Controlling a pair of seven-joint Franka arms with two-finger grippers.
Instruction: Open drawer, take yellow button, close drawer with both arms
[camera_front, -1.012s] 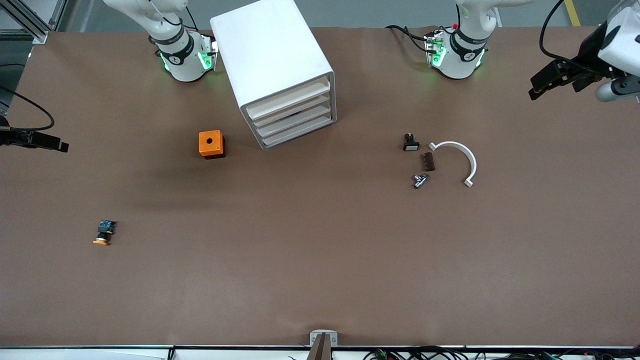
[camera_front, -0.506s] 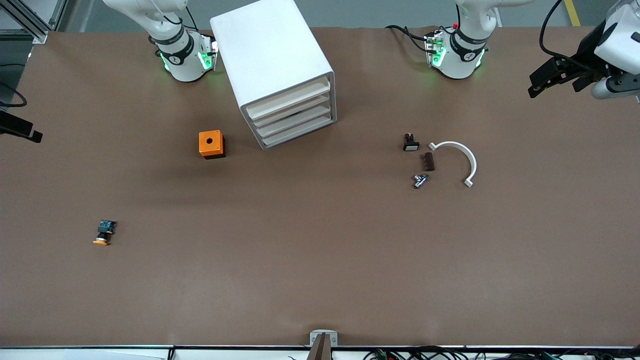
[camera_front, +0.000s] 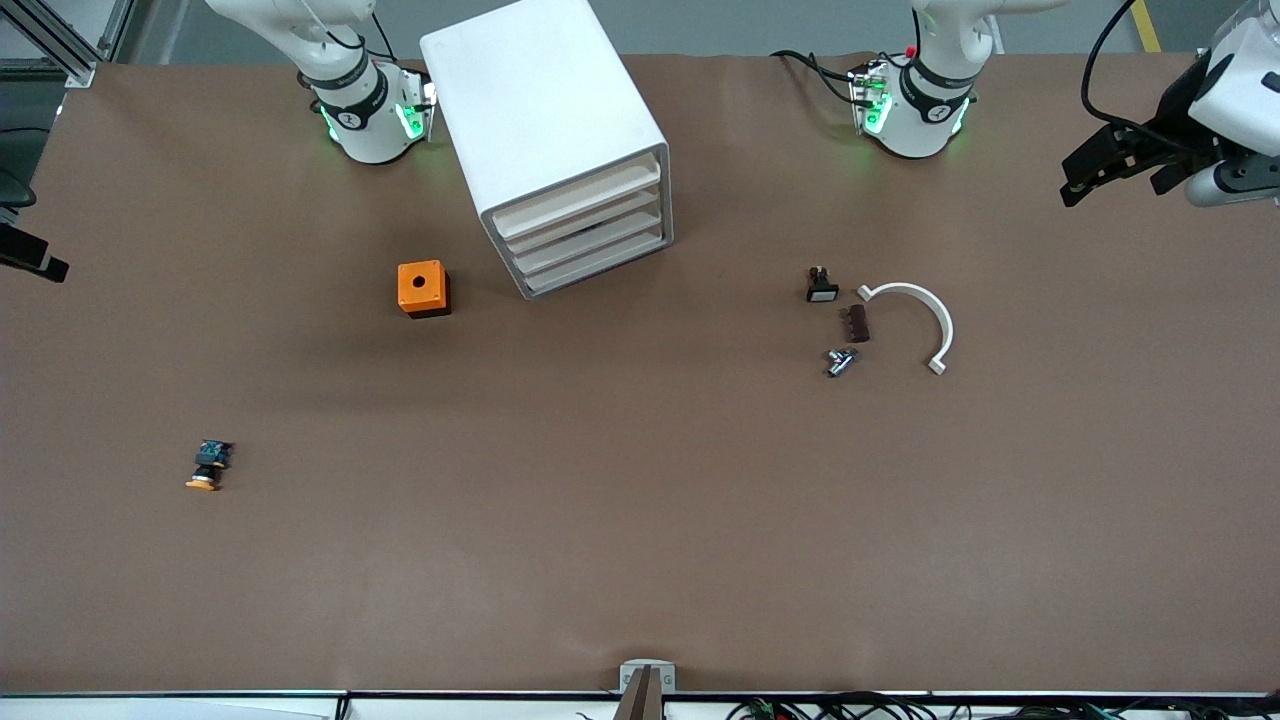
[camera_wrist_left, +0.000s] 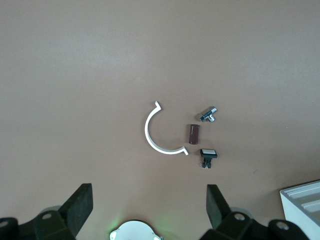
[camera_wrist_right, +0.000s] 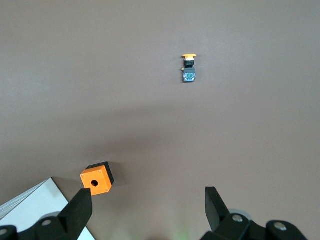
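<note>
Both arms look parked clear of the work. The left gripper (camera_wrist_left: 147, 210) hangs with jaws spread high over the white arc (camera_wrist_left: 159, 132); the right gripper (camera_wrist_right: 145, 212) also hangs spread, with the button (camera_wrist_right: 189, 67) on the table far ahead of its jaws, apparently already taken out. The cabinet (camera_front: 560, 140) shows the drawer (camera_front: 575, 197) pushed in, contents hidden; the task looks finished.

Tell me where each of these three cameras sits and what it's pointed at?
Front view: high across the table, facing both arms' bases; shows the cabinet, closed drawer and button.
Left wrist view: on the left arm, looking down past the open left gripper at the white arc.
Right wrist view: on the right arm, looking down past the open right gripper at the orange cube.
Shared: right wrist and front views both show button and cube.
</note>
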